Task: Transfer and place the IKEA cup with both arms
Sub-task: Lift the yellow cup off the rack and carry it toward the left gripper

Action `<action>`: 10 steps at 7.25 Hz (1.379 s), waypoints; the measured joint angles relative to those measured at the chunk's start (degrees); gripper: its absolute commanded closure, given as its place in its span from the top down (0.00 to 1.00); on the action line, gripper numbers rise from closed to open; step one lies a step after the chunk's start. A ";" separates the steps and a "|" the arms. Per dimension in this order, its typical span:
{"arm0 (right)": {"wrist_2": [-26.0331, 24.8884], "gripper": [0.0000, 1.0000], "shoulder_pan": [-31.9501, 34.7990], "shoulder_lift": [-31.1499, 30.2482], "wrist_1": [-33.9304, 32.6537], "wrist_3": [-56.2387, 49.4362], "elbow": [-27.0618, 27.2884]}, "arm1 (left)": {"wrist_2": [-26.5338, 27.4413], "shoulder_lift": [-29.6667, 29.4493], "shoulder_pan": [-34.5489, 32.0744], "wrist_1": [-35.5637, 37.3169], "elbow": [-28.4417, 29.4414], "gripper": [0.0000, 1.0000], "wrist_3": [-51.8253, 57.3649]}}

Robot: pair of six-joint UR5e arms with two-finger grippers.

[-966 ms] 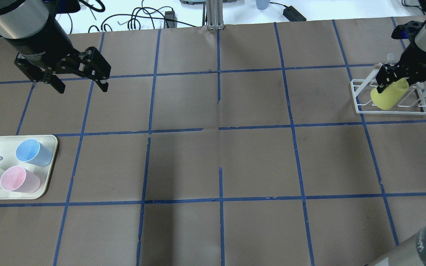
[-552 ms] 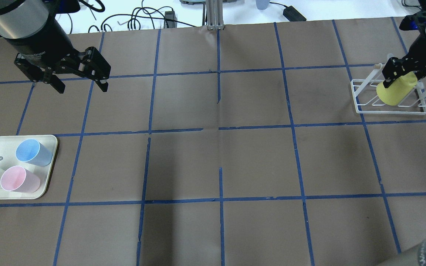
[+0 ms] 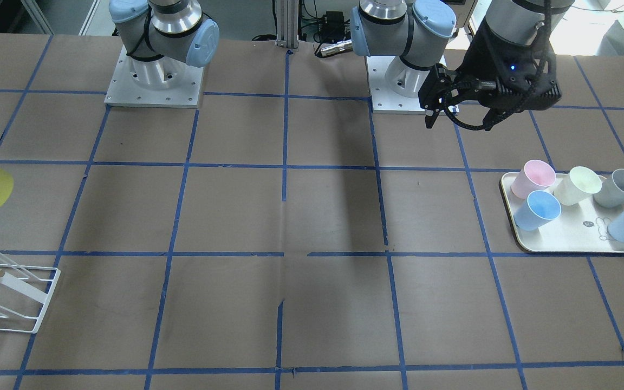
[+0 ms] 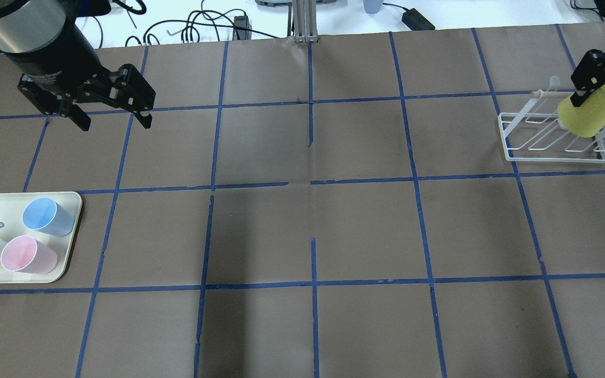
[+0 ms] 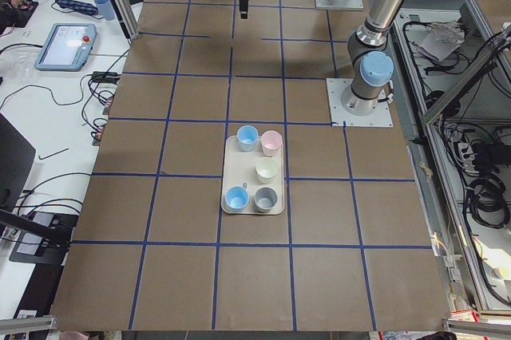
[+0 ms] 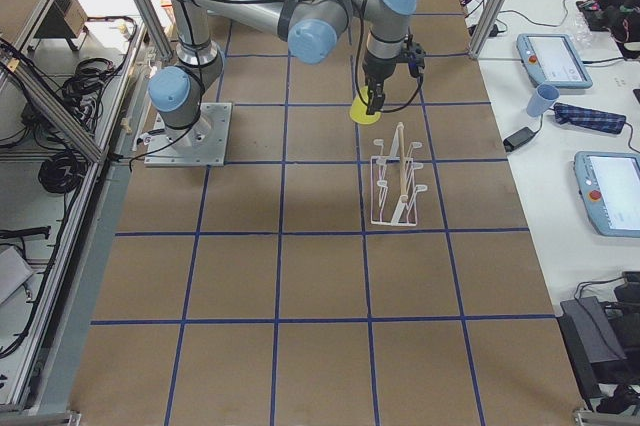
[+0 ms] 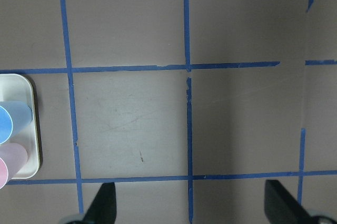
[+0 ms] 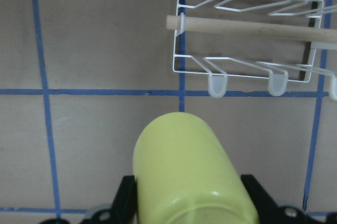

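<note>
The IKEA cup (image 4: 594, 110) is a bright, saturated yellow tumbler of smooth plastic, without a handle and slightly tapered. The right pincer (image 4: 604, 88) grips it, one black finger on each side of its body, and holds it tilted in the air rather than upright. In the right wrist view the cup reaches forward from between the fingers. Beyond its far end, with a strip of bare paper between them, stands a white wire rack (image 8: 242, 40) with a wooden dowel along its top. The cup touches neither rack nor desk.

The left pincer (image 4: 115, 123) hangs above the desk with its fingers spread wide and nothing between them. It is far across from the right pincer. In its own wrist view a cream tray (image 7: 32, 129) lies off to one side, well apart from the fingers. The tray carries pale cups: two light blue, one pink, one cream-yellow and one grey.

The desk (image 4: 365, 231) is covered in brown paper marked into large squares by blue tape, with small gaps in the tape here and there. Past the right pincer, beyond the desk's far edge, a white bench holds black cables, a power brick and an aluminium post (image 4: 305, 21). The side views show benches with handheld screens and a light blue cup (image 6: 541, 99), and cable bundles behind the arm bases.
</note>
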 measured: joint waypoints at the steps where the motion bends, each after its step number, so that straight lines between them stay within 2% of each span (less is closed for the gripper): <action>1: 3.29 0.49 1.08 -1.99 3.98 0.62 -0.63 | -1.55 0.05 0.20 0.00 -0.06 1.00 0.02; 3: 14.14 0.48 2.82 -4.64 11.50 1.64 -0.96 | -4.28 0.19 0.72 -0.08 -0.28 1.00 1.03; 5: 29.08 0.48 4.43 -5.33 20.03 1.68 -0.99 | -9.07 0.84 2.43 -0.93 -0.90 1.00 3.60; 7: 39.88 0.49 8.87 -5.37 24.33 1.60 -0.64 | -22.06 1.35 8.70 -4.05 -2.27 1.00 8.24; 10: 56.85 0.49 15.80 -4.99 27.50 1.86 0.21 | -44.59 2.18 15.09 -6.35 -10.36 1.00 13.93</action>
